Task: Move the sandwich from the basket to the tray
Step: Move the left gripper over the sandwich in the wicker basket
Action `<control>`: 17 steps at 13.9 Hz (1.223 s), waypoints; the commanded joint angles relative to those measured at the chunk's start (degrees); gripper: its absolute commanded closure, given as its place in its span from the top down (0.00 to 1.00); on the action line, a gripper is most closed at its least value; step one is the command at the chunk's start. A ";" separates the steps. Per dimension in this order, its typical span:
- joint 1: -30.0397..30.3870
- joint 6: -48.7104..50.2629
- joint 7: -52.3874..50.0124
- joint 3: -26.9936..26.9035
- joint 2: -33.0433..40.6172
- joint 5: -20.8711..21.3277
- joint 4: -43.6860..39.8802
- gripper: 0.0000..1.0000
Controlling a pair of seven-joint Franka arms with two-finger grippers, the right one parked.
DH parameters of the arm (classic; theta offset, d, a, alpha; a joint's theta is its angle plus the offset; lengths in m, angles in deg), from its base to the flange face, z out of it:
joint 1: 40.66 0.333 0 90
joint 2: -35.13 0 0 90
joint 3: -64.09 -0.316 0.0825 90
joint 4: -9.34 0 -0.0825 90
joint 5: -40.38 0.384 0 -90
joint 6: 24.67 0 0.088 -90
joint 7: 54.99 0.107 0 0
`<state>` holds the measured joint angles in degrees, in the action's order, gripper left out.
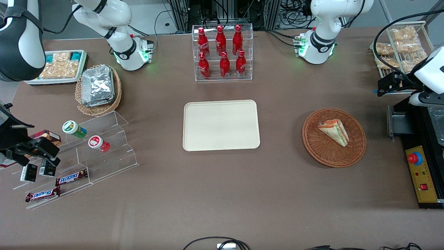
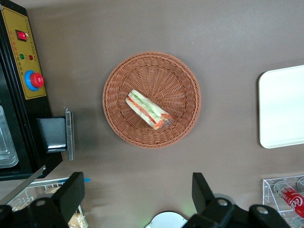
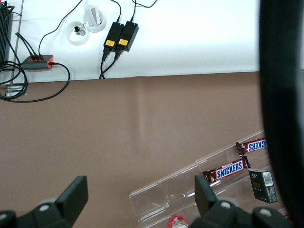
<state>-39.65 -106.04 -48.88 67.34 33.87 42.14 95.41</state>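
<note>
Brown desk [image 1: 222, 194] carries the cream tray [image 1: 221, 125], bare, with the wicker basket [image 1: 353, 152] toward the working arm's end. Inside the basket lies the wrapped sandwich [image 1: 334, 131]. The front and wrist cameras show the pincer [image 2: 137, 194], fingers [image 2: 72, 194] spread wide, hanging high over the basket, holding nothing.

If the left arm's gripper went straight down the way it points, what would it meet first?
Probably the basket holding the sandwich: the open gripper hangs high above it. Depth is uncertain.
</note>
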 commanded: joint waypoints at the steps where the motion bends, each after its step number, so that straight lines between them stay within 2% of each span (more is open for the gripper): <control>1: -0.13 -0.29 0.39 -0.09 -0.23 0.97 -0.29 1.00; 7: -0.13 -3.88 -1.61 -0.18 -0.94 2.28 2.67 1.00; 11: -0.13 -13.27 -7.41 -0.09 1.61 2.29 14.00 1.00; 17: -0.13 -30.06 -23.14 -0.09 4.25 2.29 31.49 1.00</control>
<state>-39.64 -130.92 -67.84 67.23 34.41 43.66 119.55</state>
